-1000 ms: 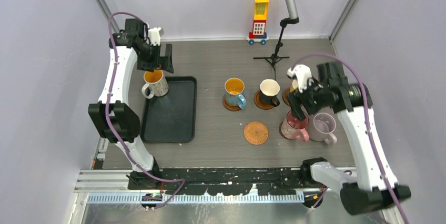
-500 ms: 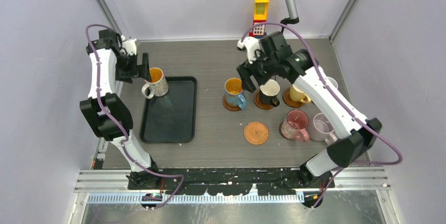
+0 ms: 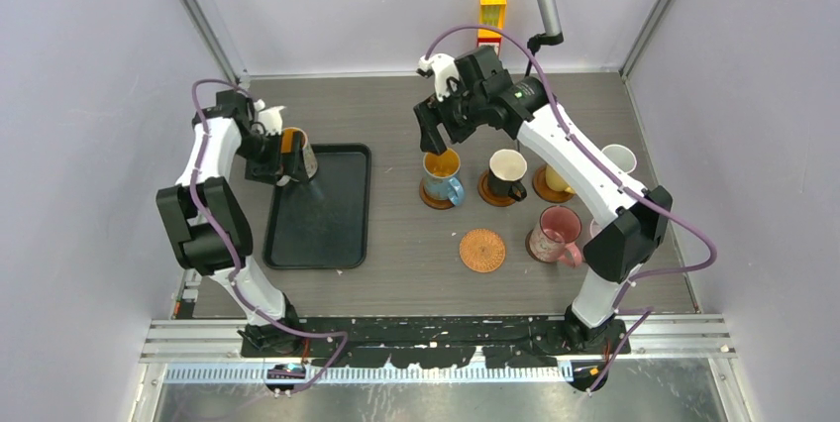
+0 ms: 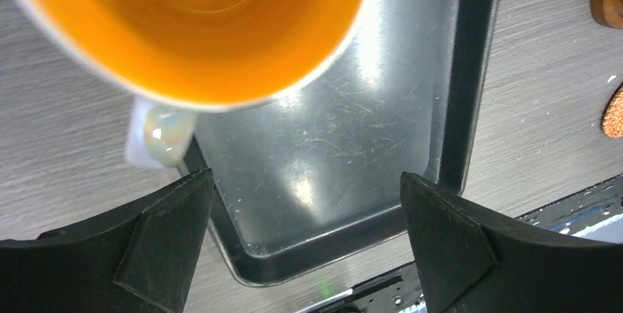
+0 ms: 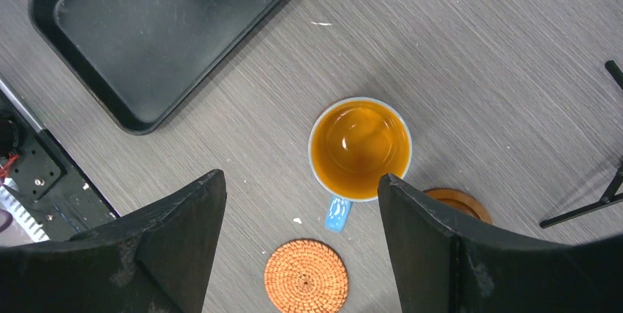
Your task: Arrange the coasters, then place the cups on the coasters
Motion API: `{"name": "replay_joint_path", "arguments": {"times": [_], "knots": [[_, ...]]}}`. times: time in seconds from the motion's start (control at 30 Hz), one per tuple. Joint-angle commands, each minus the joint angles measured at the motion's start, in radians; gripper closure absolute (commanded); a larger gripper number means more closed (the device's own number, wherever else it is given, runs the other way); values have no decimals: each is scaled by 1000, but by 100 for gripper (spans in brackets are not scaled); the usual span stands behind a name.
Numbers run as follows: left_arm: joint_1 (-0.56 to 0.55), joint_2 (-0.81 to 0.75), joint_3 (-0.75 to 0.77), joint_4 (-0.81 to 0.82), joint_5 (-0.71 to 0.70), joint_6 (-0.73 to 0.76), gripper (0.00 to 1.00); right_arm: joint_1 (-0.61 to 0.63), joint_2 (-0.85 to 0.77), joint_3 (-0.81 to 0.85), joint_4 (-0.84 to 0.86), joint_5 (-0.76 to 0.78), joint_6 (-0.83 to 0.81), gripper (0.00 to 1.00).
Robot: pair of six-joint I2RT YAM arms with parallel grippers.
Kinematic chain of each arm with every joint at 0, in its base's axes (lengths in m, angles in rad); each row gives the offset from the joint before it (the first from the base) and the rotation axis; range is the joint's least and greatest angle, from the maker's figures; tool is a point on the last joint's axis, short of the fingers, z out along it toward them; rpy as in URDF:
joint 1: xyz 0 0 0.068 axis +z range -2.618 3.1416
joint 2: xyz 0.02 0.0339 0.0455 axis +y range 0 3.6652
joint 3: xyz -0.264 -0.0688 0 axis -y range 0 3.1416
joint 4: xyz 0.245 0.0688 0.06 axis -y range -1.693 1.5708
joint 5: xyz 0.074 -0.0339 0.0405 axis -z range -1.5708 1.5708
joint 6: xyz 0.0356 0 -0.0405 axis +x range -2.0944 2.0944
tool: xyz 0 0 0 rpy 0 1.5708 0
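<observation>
The patterned white cup with an orange inside stands at the tray's back left corner. My left gripper is open beside it, and in the left wrist view the cup lies just beyond the gripper. My right gripper hangs open above the blue cup, which sits on a brown coaster. The black cup and the yellow cup also stand on coasters. A woven coaster lies bare. The patterned pink cup stands to its right.
The black tray lies on the left. A pale cup stands at the far right, behind my right arm. A tripod stand and a toy brick tower are at the back.
My right arm swung from the right-hand cups to the back centre, over the blue cup. My left gripper moved left and then came down beside the patterned white cup.
</observation>
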Motion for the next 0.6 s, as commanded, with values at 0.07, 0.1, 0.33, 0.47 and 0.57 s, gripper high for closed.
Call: {"name": "replay_joint_path", "arguments": {"times": [0.07, 0.1, 0.33, 0.47, 0.57], "knots": [[-43, -99, 1, 70, 25, 11, 0, 20, 14, 67, 52, -25, 36, 20], [-41, -107, 14, 60, 6, 36, 0, 23, 11, 65, 53, -23, 38, 20], [36, -120, 54, 89, -31, 159, 0, 25, -2, 51, 58, -12, 34, 20], [36, -74, 52, 116, 8, 159, 0, 27, 0, 54, 59, -12, 34, 20], [29, -47, 48, 113, 66, 152, 0, 28, 3, 55, 58, -5, 34, 20]]}}
